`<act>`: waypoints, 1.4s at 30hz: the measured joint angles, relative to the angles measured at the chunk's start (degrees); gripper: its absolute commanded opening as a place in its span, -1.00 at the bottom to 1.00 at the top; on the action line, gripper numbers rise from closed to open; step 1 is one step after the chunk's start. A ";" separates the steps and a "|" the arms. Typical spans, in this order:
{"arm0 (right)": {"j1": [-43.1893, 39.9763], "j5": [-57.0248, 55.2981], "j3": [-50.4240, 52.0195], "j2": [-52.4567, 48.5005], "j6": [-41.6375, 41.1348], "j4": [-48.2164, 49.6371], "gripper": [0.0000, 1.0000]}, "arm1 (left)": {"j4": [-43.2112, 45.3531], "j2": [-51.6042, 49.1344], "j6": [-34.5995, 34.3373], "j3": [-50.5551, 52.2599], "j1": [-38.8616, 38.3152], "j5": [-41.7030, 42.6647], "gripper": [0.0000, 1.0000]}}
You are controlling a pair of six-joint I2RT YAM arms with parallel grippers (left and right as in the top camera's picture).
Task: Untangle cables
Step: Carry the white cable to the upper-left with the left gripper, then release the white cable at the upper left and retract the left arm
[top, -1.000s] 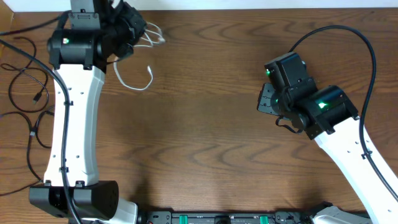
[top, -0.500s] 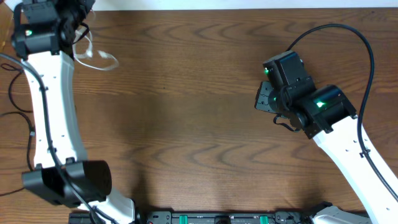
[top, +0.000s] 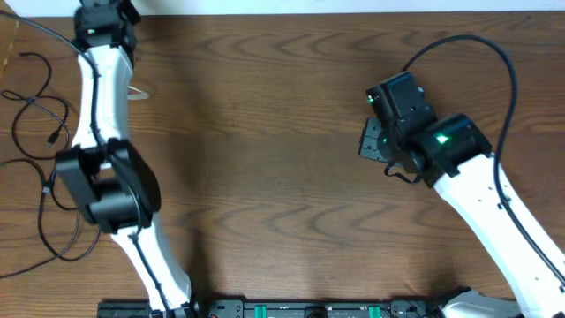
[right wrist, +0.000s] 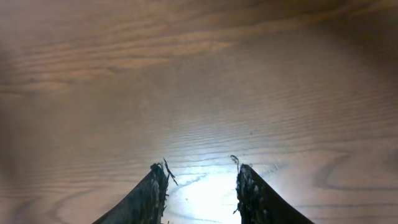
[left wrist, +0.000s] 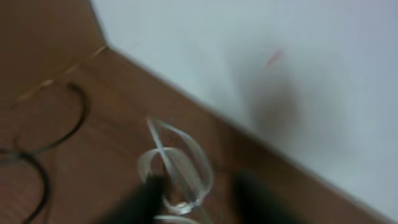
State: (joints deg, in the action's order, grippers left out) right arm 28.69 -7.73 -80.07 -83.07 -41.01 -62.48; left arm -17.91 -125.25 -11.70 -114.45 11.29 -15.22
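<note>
My left pincer (left wrist: 200, 190) looks released, its blurred jaws apart around the white cable (left wrist: 177, 163). Black cables (top: 40, 141) lie on the counter (top: 265, 177) left of that pincer. The right pincer (right wrist: 199, 180), far right of it, is released.

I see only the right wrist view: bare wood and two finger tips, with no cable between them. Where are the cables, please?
Observer: In the overhead view, the black cables lie in loose loops at the left edge of the table, far from your right hand.
Operator: And the white one?
Observer: The left wrist view shows the white cable in small loops at the far left corner, close to the wall.
Operator: Does the left hand hold it?
Observer: The left hand has its fingers apart, with the loops beside one finger. The picture is too blurred to tell whether they touch.
</note>
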 measured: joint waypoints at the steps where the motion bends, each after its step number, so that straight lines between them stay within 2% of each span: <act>1: 0.00 0.09 0.00 -0.83 -0.04 -0.11 -0.14 | -0.44 -1.29 0.81 0.00 0.33 -0.70 0.92; 5: 0.09 0.61 0.00 -4.55 -0.09 0.09 0.11 | -4.17 -4.46 2.99 0.00 2.23 -2.58 0.93; 12: 0.39 3.74 0.00 -9.38 -0.07 -0.02 0.66 | -11.02 -4.24 3.54 0.00 4.37 -4.00 0.93; 15: 0.39 4.70 0.00 -9.44 0.61 -0.28 0.98 | -15.26 -3.28 1.68 0.00 4.11 -2.86 0.93; 19: 0.39 6.14 0.00 -9.40 1.86 -1.62 0.99 | -21.18 1.14 0.26 0.00 3.17 0.94 0.93; 22: 0.39 6.62 0.00 -8.68 2.21 -3.17 0.98 | -25.53 8.02 -0.42 0.00 2.23 6.43 0.93; 28: 0.39 6.93 0.00 -3.21 2.29 -6.10 0.99 | -36.00 24.85 -0.72 -0.31 0.52 25.07 0.93; 32: 0.39 6.84 0.00 3.74 2.38 -9.14 0.99 | -42.86 31.93 -1.01 -0.66 -0.96 36.02 0.93; 37: 0.44 5.33 0.00 13.57 2.49 -13.20 0.99 | -51.93 37.51 -1.81 -0.66 -5.68 41.97 0.93; 42: 0.44 2.97 -0.02 22.67 2.49 -16.70 0.99 | -58.58 44.81 -1.88 -0.22 -11.37 43.15 0.94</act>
State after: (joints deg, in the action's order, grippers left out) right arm 29.12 -4.75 -80.09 -60.40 -38.52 -79.18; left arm -76.49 -80.44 -13.58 -114.67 -0.08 27.92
